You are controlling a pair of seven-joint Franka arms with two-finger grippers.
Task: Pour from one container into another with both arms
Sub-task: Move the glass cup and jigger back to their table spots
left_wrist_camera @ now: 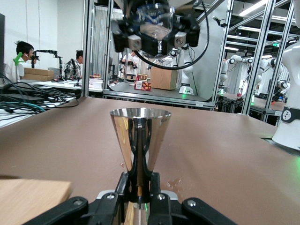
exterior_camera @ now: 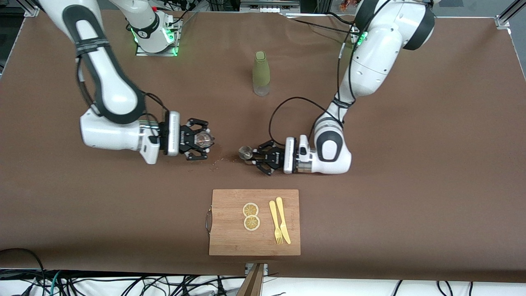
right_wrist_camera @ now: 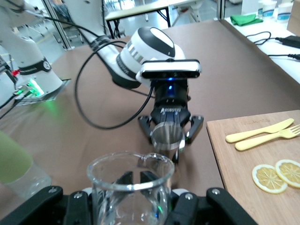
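My right gripper [exterior_camera: 204, 141] is shut on a clear glass beaker [exterior_camera: 202, 139], which fills the foreground of the right wrist view [right_wrist_camera: 131, 187]. It hangs above the table toward the right arm's end. My left gripper [exterior_camera: 248, 155] is low by the table, shut on the narrow waist of a shiny metal cone-shaped cup [exterior_camera: 245, 152]. In the left wrist view the cup [left_wrist_camera: 140, 133] stands upright between the fingers [left_wrist_camera: 158, 187]. The beaker [left_wrist_camera: 155, 21] shows higher up, facing it. The two containers are a short gap apart, with a few spilled specks [exterior_camera: 217, 163] on the table between them.
A green bottle with a clear base [exterior_camera: 261, 73] stands farther from the front camera, between the two arms. A wooden cutting board [exterior_camera: 230, 242] lies near the front edge with two lemon slices [exterior_camera: 251, 216], a yellow fork [exterior_camera: 275, 222] and a knife [exterior_camera: 283, 220].
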